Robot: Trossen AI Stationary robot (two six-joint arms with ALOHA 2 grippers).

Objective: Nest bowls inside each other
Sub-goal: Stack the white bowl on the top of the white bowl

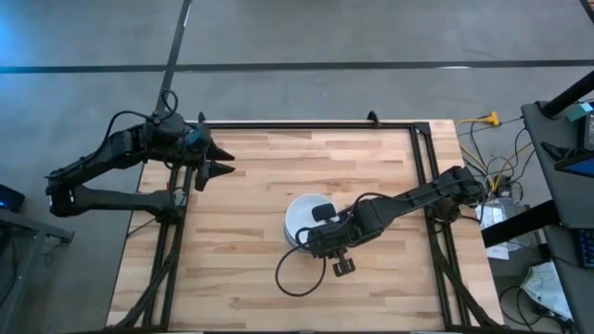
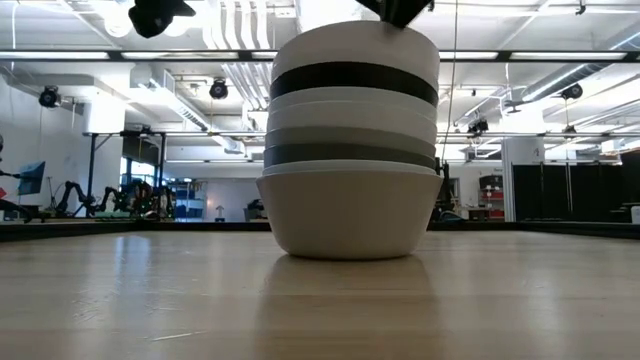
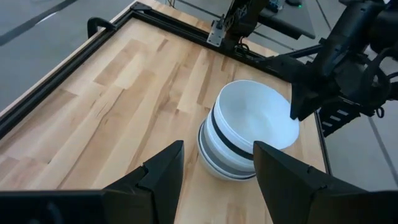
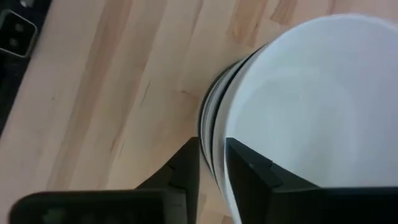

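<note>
The bowls stand as one nested stack [image 1: 304, 215] near the table's middle, its bottom white bowl on the wood. The low view shows the stack [image 2: 350, 140] with white, black, pale grey-green and dark grey rims showing. The top bowl [image 3: 258, 118] is white and sits slightly tilted in the stack. My right gripper [image 4: 214, 165] is at the stack's near side, closed over the top bowl's rim. My left gripper [image 1: 218, 160] hovers open near the table's far left corner, well away from the stack [image 3: 239, 155]. My right gripper pinches the top white bowl's rim [image 4: 225, 118] on the side toward the table's near edge. One finger [image 4: 249, 171] is inside the bowl and the other [image 4: 186, 165] outside it. The fingers come from above, slanting down. The bowl rests nested in the stack below.
A black cable loop [image 1: 295, 278] with a small dark block [image 1: 343, 266] on my right arm hangs above the wood just near of the stack. A black frame [image 1: 429, 158] borders the table. Bare wood lies to the left of the stack and beyond it.
</note>
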